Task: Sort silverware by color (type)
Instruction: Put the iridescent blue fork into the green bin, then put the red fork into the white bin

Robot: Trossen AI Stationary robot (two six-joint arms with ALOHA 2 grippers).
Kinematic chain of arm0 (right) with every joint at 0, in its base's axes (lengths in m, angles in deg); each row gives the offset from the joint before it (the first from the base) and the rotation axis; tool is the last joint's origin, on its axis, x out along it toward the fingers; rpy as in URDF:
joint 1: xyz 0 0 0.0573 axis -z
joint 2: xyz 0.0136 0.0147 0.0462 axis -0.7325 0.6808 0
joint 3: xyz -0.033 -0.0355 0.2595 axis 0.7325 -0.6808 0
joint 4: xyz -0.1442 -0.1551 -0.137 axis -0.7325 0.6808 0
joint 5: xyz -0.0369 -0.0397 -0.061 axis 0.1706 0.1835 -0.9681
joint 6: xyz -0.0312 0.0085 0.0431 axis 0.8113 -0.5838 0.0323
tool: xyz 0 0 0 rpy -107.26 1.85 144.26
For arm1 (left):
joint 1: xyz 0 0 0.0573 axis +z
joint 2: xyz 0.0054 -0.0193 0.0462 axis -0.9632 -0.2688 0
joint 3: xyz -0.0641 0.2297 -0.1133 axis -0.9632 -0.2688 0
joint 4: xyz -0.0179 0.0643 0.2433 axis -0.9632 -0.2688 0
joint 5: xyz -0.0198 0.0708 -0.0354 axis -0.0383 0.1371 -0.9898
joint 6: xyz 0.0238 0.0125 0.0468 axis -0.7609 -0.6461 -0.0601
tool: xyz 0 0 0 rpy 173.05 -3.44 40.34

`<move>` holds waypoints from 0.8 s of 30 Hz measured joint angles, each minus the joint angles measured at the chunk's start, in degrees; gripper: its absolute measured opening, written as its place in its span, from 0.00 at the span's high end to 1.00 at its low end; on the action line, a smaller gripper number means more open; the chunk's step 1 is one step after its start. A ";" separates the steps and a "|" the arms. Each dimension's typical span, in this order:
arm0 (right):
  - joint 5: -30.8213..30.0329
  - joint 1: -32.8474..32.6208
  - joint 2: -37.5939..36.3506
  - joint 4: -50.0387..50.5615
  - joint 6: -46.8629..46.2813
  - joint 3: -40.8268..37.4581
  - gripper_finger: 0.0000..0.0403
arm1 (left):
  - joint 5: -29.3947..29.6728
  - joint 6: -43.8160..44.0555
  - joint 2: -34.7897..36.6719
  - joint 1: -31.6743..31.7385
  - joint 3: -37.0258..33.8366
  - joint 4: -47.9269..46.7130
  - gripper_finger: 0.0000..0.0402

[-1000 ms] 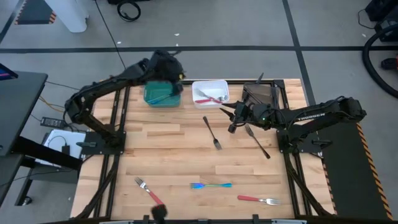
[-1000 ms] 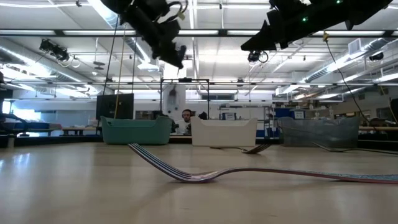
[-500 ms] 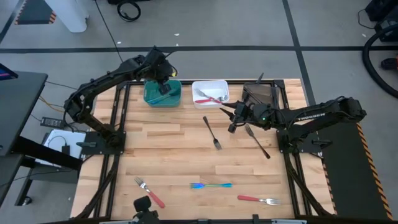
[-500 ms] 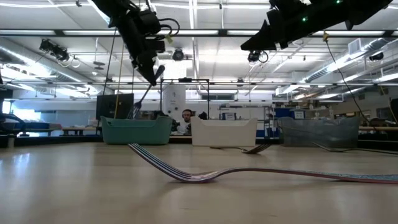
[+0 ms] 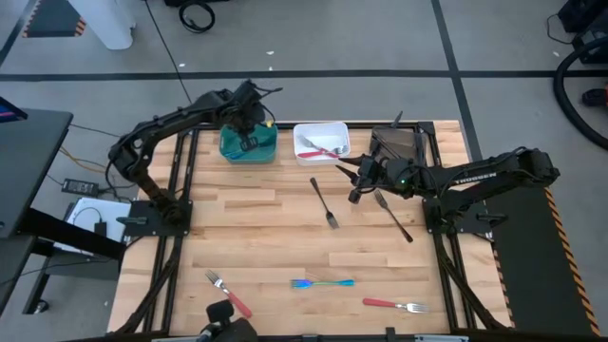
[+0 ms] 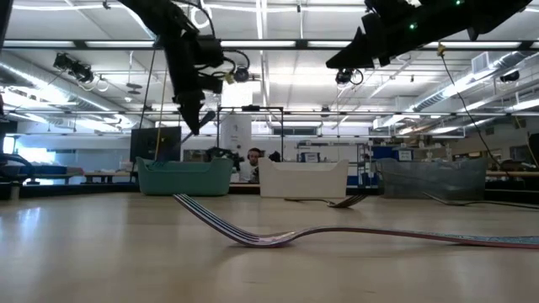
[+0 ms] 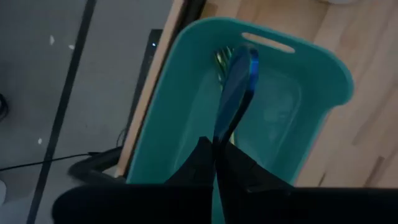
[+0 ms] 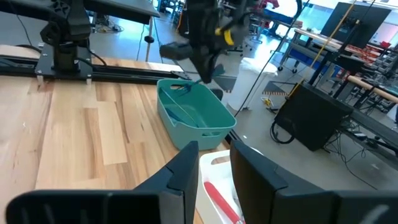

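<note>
My left gripper (image 5: 250, 136) (image 6: 193, 126) (image 7: 216, 148) hangs over the teal bin (image 5: 233, 152) (image 7: 323, 68) at the table's far edge, shut on an iridescent blue fork (image 7: 235, 93). Another blue-teal fork lies inside that bin (image 8: 180, 112). My right gripper (image 5: 350, 185) (image 8: 214, 167) hovers open above the table, between two dark forks (image 5: 325, 202) (image 5: 392, 215) lying flat on the wood. A red-handled fork lies in the white bin (image 5: 321, 127). Near the front edge lie two red forks (image 5: 226, 292) (image 5: 394, 305) and a blue-teal fork (image 5: 323, 282). My left gripper pinches the blue fork between its two fingers (image 7: 202, 158) by one end of the handle (image 7: 217, 134). It comes from above, pointing down into the teal bin. The fork runs on past the fingertips, along the fingers, lifted clear, and its free end (image 7: 225, 59) is over the bin's inside.
A dark bin (image 5: 397, 144) stands to the right of the white one at the far edge. The middle of the wooden table between the two arms has a dark fork on it. A person (image 6: 253, 160) sits in the room beyond the bins.
My left gripper has come down toward the teal bin and shifted a little toward the table's left, tipping until it points down, carrying the blue fork with it. My right arm has kept still.
</note>
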 joint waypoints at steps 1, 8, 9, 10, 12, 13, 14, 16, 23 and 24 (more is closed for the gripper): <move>0.00 -0.02 0.00 0.08 0.01 0.00 0.75 | -0.01 0.00 -0.81 -0.03 0.00 0.17 0.97; 0.13 -0.02 0.00 0.08 0.00 0.00 0.75 | 0.04 0.02 -3.56 -0.03 0.00 0.65 0.84; 0.15 -0.02 0.00 0.07 0.00 0.00 0.75 | 0.04 0.02 -3.56 -0.03 0.00 0.90 0.82; 0.13 -0.02 0.00 0.06 0.00 0.00 0.75 | 0.04 0.02 -3.56 -0.03 0.00 1.11 0.80; 0.14 -0.02 0.00 0.08 0.00 0.00 0.75 | 0.22 0.12 -3.56 -0.07 0.00 1.46 0.77; 0.14 -0.02 0.00 0.06 0.00 0.00 0.75 | 0.33 0.54 -3.56 -0.07 0.16 1.04 0.76; 0.15 -0.02 0.00 0.08 0.00 0.00 0.75 | 0.41 1.42 -3.56 -0.19 0.47 0.47 0.75; 0.15 -0.02 0.00 0.08 0.00 0.00 0.75 | 0.47 2.26 -3.56 -0.74 1.36 -0.38 0.74; 0.15 -0.02 0.00 0.08 0.00 0.00 0.75 | 0.25 4.51 -3.56 -5.66 7.28 -11.59 0.74; 0.15 -0.02 0.00 0.08 0.00 0.00 0.75 | -0.18 5.32 -3.56 -6.66 8.19 -13.44 0.74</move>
